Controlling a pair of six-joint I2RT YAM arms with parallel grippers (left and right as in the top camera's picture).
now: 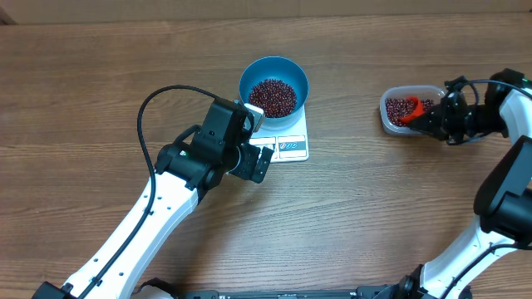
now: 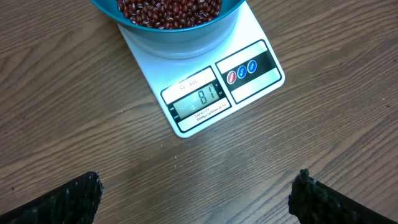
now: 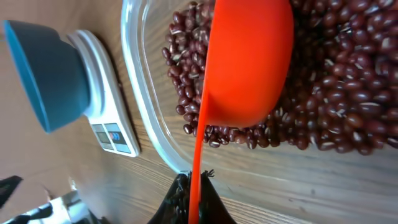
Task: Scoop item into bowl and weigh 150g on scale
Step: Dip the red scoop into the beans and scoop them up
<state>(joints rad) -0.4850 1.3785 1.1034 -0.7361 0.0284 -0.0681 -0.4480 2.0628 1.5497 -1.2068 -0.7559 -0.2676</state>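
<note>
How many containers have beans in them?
2. The blue bowl sits on the scale mid-table; the clear tub is off to the right, with the red scoop in it.

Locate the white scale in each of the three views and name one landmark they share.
Overhead: the scale lies at upper centre, its display end showing below the blue bowl.
Left wrist: upper middle, display facing the camera, bowl on its far end.
Right wrist: left side, seen sideways, just right of the bowl.
Shared landmark: the blue bowl standing on the scale.
</note>
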